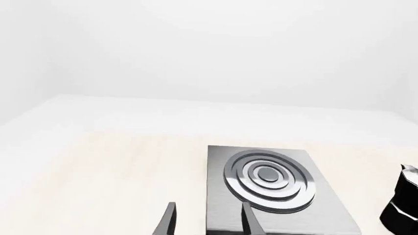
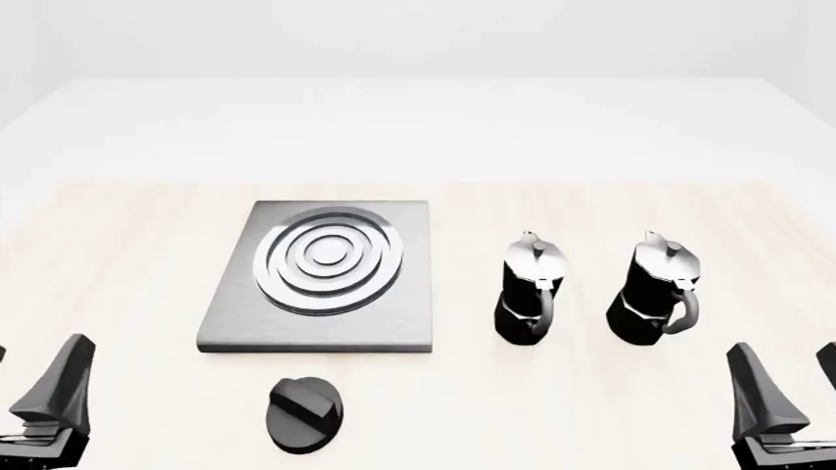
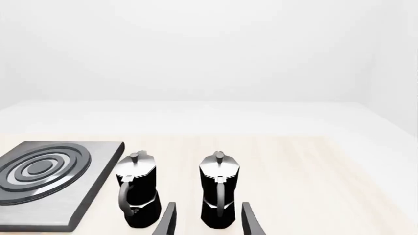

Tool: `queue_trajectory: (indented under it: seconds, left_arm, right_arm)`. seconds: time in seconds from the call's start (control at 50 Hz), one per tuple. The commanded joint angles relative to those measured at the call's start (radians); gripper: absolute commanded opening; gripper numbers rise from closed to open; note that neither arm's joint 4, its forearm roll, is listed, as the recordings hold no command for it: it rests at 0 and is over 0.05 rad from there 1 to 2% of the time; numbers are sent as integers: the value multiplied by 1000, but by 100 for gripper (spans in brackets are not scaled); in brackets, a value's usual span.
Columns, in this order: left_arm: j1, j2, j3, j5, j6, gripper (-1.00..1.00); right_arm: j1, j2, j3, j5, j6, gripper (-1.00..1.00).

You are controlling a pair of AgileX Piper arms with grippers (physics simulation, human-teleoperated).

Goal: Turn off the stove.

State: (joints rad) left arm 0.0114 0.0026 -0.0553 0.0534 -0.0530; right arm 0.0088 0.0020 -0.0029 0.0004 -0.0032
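The stove [image 2: 225, 318] — a flat square grey plate with concentric silver burner rings [image 2: 329, 258] — lay on the pale wooden surface [image 2: 117, 245], left of centre in the front view. Its round black knob [image 2: 305, 414], topped by a raised bar set at a slant, sat apart from the plate, just in front of the plate's near edge. To the right of the stove stood two black-and-silver pots, the left pot [image 2: 530, 290] and the right pot [image 2: 656, 291], side by side and upright, handles toward the near side. The left gripper [image 2: 29, 387] hovered at the near left corner of the surface, well apart from the knob; its wrist view showed the fingers spread and empty. The right gripper [image 2: 786, 384] hovered at the near right corner, in front of the right pot — fingers likewise parted, holding nothing.
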Motion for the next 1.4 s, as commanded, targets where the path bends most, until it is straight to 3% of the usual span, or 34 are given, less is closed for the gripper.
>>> queue_trajectory:
  seconds: [0.02,0.32,0.46,0.5,0.56,0.62,0.68,0.8,0.82,0.88,0.96,1.06,1.1,1.14,1.18,1.22,1.26,1.3,1.4]
  left_arm:
    - [-13,11,53,-53,55,100]
    - [-24,29,51,-69,72,100]
    - [-63,197,11,-164,54,100]
    - [-82,297,-7,-208,-15,100]
    - [-111,359,-39,-211,-19,100]
    - [-122,556,-78,-254,-24,100]
    - [-140,573,-117,-213,-66,100]
    - [-193,604,-228,-95,-52,100]
    - [-212,597,-245,-71,-95,100]
    - [-247,625,-288,-20,-133,100]
    - [-268,683,-330,37,-127,100]
    - [-311,698,-349,86,-155,100]
    - [-311,710,-357,106,-123,100]
    - [-325,729,-357,123,-176,100]
    - [-327,733,-367,139,-143,100]
    - [-346,744,-370,166,-159,100]
    - [-376,743,-365,184,-219,100]
    - [-385,752,-368,201,-212,100]
    - [-457,755,-358,224,-287,100]
  right_arm:
    - [-10,3,-2,-1,3,100]
    - [-13,5,0,-6,7,100]
    - [-14,4,0,-7,10,100]
    - [-15,4,0,-8,12,100]
    - [-15,4,0,-9,13,100]
    - [-14,5,0,-9,13,100]
    - [-11,5,1,-9,13,100]
    - [-10,7,0,-11,14,100]
    - [-10,7,0,-12,14,100]
    - [-11,10,1,-14,14,100]
    - [-7,9,1,-13,13,100]
    - [-2,6,2,-9,15,100]
    - [-2,6,2,-9,14,100]
    - [-4,5,1,-9,15,100]
    - [-3,4,2,-8,15,100]
    - [-1,4,2,-7,13,100]
    - [2,4,2,-7,13,100]
    - [3,3,2,-7,14,100]
    - [1,2,2,-5,19,100]
